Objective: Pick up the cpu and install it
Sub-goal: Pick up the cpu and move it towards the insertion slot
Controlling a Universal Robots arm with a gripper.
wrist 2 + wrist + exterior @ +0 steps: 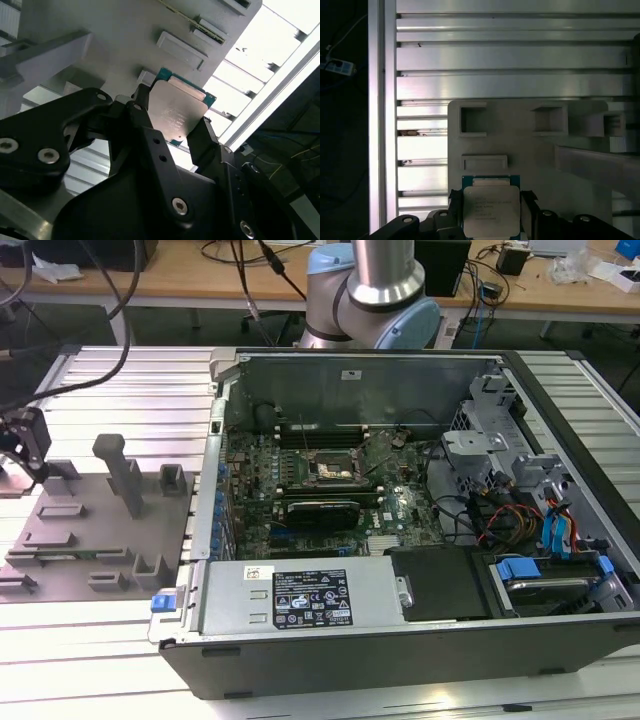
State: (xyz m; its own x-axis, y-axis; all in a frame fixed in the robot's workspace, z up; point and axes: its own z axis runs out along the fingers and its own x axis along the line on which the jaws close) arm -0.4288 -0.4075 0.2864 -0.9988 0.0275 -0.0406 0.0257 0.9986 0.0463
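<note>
The cpu (pixel 490 210) (pixel 175 112) is a small square chip with a silvery top and a green rim. In both wrist views my gripper (pixel 491 204) (pixel 172 125) is shut on it, with one black finger (pixel 141 107) against each of two opposite edges. It is over the grey plastic tray (pixel 520 145) (pixel 100 20), close to a raised rectangular block; it no longer rests on the tray. In the exterior view my gripper (pixel 27 445) is at the tray's (pixel 100 530) end on the exterior view's left. The dark motherboard socket (pixel 335 468) lies inside the open computer case (pixel 400 640).
Upright blocks (pixel 122 472) stand on the tray. The case's metal wall (pixel 214 440) rises between tray and motherboard. A power supply (pixel 300 595), drive cages (pixel 500 455) and cables (pixel 505 520) fill the case. The slotted aluminium table (pixel 110 390) extends around both. The arm's base (pixel 370 300) stands behind the case.
</note>
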